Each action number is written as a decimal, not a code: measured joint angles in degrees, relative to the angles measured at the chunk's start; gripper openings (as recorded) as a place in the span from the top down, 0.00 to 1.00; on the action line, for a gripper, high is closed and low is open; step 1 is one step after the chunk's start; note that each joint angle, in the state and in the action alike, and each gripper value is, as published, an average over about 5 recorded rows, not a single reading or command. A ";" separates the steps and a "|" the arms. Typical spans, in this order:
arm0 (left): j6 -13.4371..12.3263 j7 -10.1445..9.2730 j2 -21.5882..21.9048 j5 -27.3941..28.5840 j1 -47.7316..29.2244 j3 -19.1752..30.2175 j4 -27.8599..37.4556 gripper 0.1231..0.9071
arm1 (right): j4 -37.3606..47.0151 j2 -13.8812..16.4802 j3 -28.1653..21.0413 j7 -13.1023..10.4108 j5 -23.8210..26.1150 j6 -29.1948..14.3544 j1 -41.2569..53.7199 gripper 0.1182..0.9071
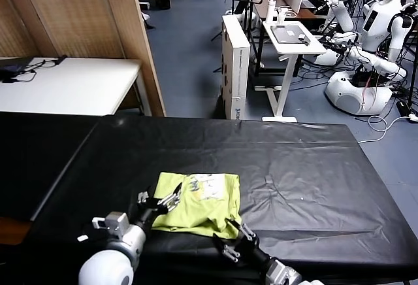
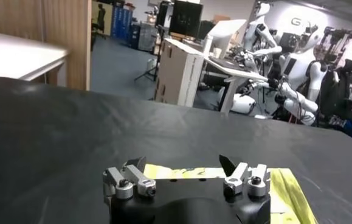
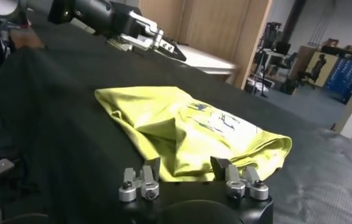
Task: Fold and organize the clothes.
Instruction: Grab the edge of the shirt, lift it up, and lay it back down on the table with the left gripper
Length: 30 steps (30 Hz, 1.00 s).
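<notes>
While folded T-shirt (image 1: 198, 204) lies on the black table (image 1: 313, 167) near its front edge, left tool (image 1: 159, 202) hovers at its left edge, jaws spread, empty. Right tool (image 1: 236, 240) at near-right corner, spread, empty.

We see the folded T-shirt (image 1: 197, 203) lying on the table (image 1: 313, 174) near its front edge. Our left gripper (image 1: 160, 201) sits at the shirt's left edge, our right gripper (image 1: 236, 239) just before its front right corner.
</notes>
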<state>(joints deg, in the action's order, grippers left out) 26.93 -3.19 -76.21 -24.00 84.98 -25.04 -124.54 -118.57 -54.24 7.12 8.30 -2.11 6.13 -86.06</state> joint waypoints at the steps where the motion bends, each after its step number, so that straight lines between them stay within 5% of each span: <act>1: -0.01 0.00 -0.05 0.03 0.01 0.00 0.00 0.00 | 0.00 0.07 0.15 -0.01 -0.07 -0.01 -0.05 0.77; 6: -0.02 0.00 -0.35 0.12 -0.05 0.05 0.03 0.00 | -0.41 0.62 1.09 -0.17 -1.40 -0.02 -0.66 0.97; 22: -1.44 0.49 -0.32 1.04 -0.66 -0.26 1.25 0.00 | -3.26 3.91 6.15 0.25 -5.91 1.24 -5.88 0.97; 25: -2.70 1.17 -0.36 1.75 -0.59 -0.34 1.98 0.00 | -4.21 4.10 7.64 -0.11 -8.33 0.23 -7.10 0.90; 30: -6.63 1.56 -1.17 3.09 -0.54 -0.38 3.45 0.00 | -6.65 3.65 12.04 -2.04 -13.69 -1.72 -9.99 0.54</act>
<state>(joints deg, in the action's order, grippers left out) 20.30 -1.63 -77.38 -20.91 84.43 -25.42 -121.09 -125.22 -50.59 19.16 6.25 -15.80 4.41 -96.05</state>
